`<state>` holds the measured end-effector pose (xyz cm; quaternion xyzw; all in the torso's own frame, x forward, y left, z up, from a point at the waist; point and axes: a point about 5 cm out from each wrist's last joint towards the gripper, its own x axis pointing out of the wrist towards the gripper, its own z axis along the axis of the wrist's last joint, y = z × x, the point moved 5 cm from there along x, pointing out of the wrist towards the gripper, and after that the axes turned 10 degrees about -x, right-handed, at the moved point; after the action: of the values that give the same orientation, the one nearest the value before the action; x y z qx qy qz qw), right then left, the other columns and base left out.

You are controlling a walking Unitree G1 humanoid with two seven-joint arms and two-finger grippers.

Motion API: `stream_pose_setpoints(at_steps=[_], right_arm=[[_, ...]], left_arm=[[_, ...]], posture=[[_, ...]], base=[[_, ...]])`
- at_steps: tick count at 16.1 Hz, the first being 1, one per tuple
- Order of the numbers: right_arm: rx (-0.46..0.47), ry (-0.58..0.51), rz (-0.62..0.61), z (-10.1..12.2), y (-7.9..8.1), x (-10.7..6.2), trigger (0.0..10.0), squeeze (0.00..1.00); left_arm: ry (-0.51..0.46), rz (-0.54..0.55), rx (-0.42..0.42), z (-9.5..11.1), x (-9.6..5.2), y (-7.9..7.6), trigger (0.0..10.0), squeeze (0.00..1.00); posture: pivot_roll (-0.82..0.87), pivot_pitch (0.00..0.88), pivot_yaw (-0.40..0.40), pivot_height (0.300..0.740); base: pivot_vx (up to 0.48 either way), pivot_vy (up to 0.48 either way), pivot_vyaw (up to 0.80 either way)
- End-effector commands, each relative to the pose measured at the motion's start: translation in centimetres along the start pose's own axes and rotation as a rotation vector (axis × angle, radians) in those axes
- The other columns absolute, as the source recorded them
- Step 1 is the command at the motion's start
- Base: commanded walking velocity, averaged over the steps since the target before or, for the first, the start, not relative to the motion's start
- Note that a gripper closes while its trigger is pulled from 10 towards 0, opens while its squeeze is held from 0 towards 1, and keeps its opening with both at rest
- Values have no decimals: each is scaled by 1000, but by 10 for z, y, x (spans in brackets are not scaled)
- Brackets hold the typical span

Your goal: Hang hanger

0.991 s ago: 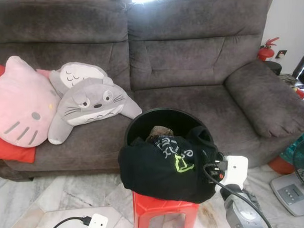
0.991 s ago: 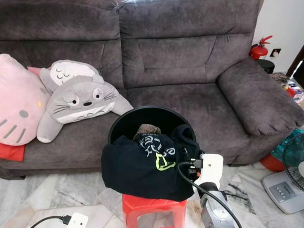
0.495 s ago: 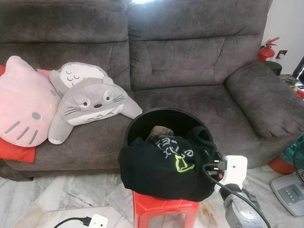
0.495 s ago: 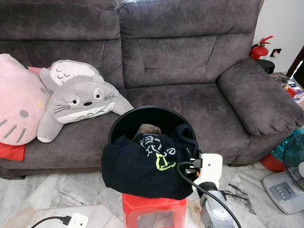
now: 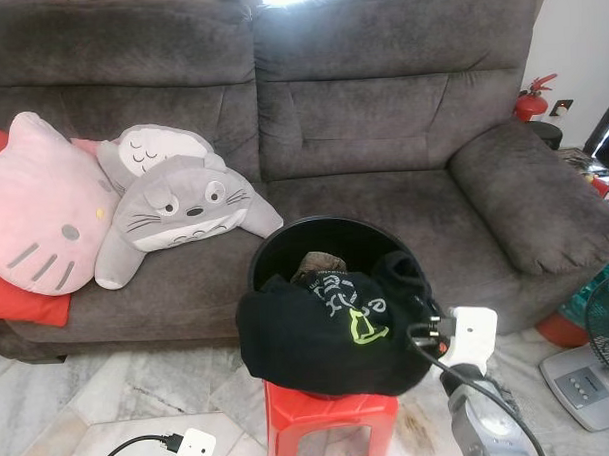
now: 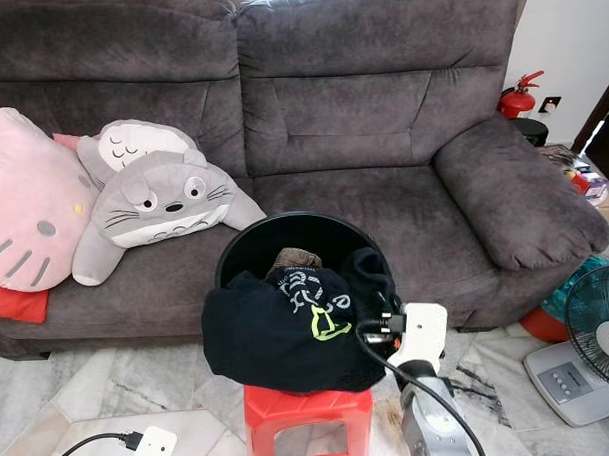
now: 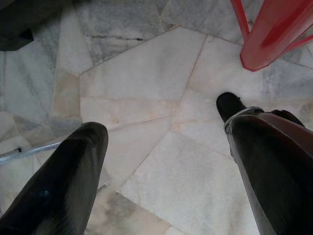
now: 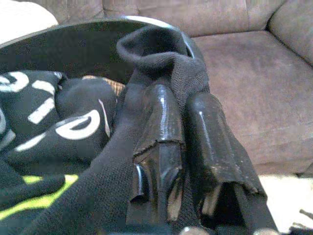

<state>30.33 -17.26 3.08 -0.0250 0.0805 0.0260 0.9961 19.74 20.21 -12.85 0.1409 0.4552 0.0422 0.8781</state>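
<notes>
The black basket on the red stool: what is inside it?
Inside the black basket lies a black garment with white and green print, draped over the front rim, plus a brownish cloth behind it. The garment hides anything deeper.

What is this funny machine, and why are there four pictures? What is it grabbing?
It is a walking robot with two silver arms, and each arm ends in a gripper made of two long black fingers. Two pictures come from cameras in its head, like eyes, looking down at a grey sofa. On the sofa lie a pink cat cushion and a grey plush animal. In front stands a black bucket on a red stool, with a black shirt draped over its rim.

The other two pictures come from cameras on the wrists. The right gripper has its fingers pinched together on the shirt's cloth. The left gripper hangs open above the marble floor. I see no hanger here.
</notes>
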Motion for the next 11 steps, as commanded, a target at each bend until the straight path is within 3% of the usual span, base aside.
stream_pose_setpoints(at_steps=[1,3,4,6,7,8,11], right_arm=[[-6,-75,-24,21,-10,5,0,0],[-9,-106,-32,32,-13,8,0,0],[-29,-174,-41,56,-17,12,0,0],[-40,-244,-31,80,-15,14,0,0],[-47,-292,-1,97,-11,15,0,0],[-82,-329,99,114,4,15,0,0],[-165,-303,265,115,27,9,0,0]], left_arm=[[13,-6,-10,-2,0,0,10000,0],[13,-6,-11,-2,0,0,10000,0],[14,-7,-14,-2,0,-1,10000,0],[14,-8,-16,-2,0,-1,10000,0],[15,-10,-18,-3,0,-1,10000,0],[17,-14,-21,-3,0,-1,10000,0],[19,-20,-24,-3,0,-2,10000,0]], posture=[[-150,11,-13,740],[-150,11,-13,740],[-150,11,-13,740],[-150,11,-13,740],[-150,11,-13,740],[-152,5,-15,740],[-152,5,-15,740]], base=[[0,0,0],[0,0,0],[0,0,0],[0,0,0],[0,0,0],[0,0,0],[0,0,0]])
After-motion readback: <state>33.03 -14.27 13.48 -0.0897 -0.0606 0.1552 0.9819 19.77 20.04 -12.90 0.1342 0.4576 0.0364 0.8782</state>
